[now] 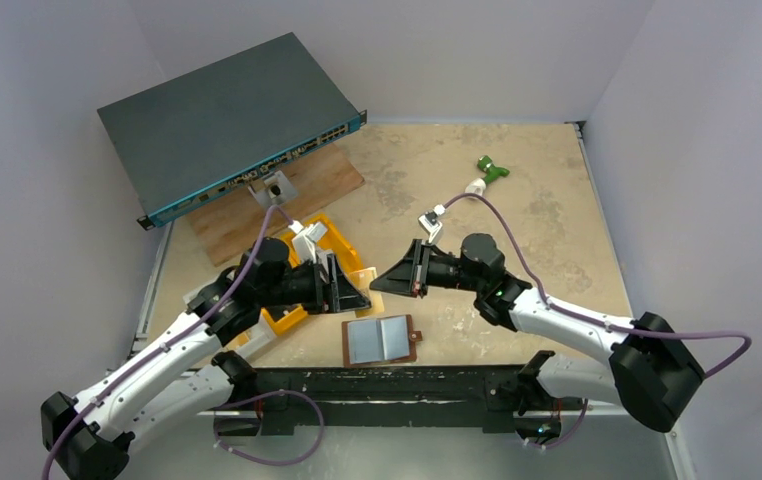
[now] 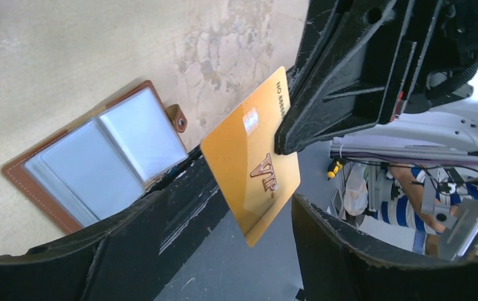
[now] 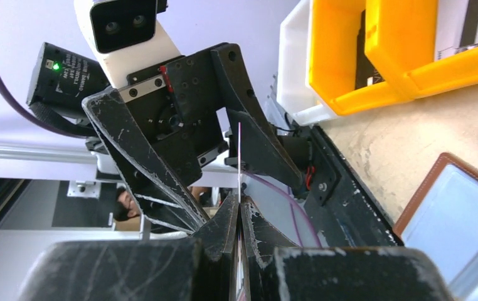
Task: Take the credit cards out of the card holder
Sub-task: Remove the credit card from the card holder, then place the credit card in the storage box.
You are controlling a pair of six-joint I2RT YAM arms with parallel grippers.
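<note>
Gold and shiny, the plastic card (image 2: 252, 157) with VIP on it is up in the air, near the brown leather card holder (image 2: 177, 118). The right gripper (image 2: 281, 139) pinches its edge tight. The left gripper (image 2: 252, 194) is wide open around the card and holds nothing. I think the card is passing between the two, so the pinch must be firm and the card must slide out straight, not bumping the open fingers. The card holder lies open and flat on the table, with pale grey-blue plastic sleeves inside, I think. The yellow plastic bin (image 1: 339, 238) has a white thing (image 1: 307, 240) in it; I cannot tell what.
</note>
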